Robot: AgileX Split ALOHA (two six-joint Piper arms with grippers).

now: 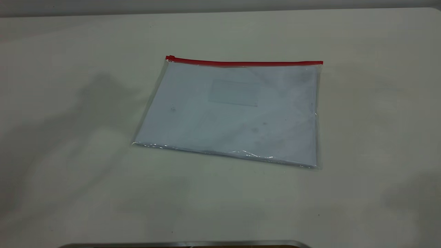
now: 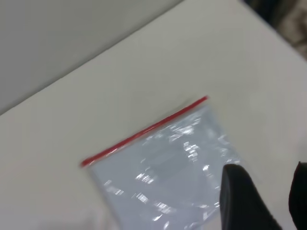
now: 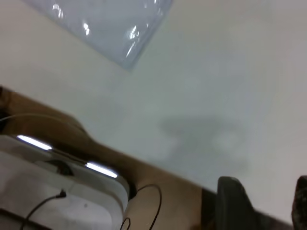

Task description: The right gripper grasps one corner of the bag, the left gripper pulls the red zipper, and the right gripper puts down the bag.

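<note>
The bag (image 1: 231, 110) lies flat on the white table (image 1: 69, 165), clear plastic over white paper, with a faint card pocket. The red zipper (image 1: 246, 63) runs along its far long edge, with the slider tab (image 1: 170, 58) at the left end. The corner (image 1: 319, 64) at the right end rests on the table. Neither gripper shows in the exterior view. In the left wrist view my left gripper (image 2: 267, 167) is open and empty, held high off to the side of the bag (image 2: 163, 177), away from the red zipper (image 2: 144, 130). My right gripper (image 3: 265, 181) is open and empty above the table's edge, far from the bag (image 3: 110, 28).
A metal rim (image 1: 186, 244) shows at the table's near edge. The right wrist view shows the table's edge, brown floor below, and a white device with a black cable (image 3: 62, 201). Arm shadows fall on the table at left and lower right.
</note>
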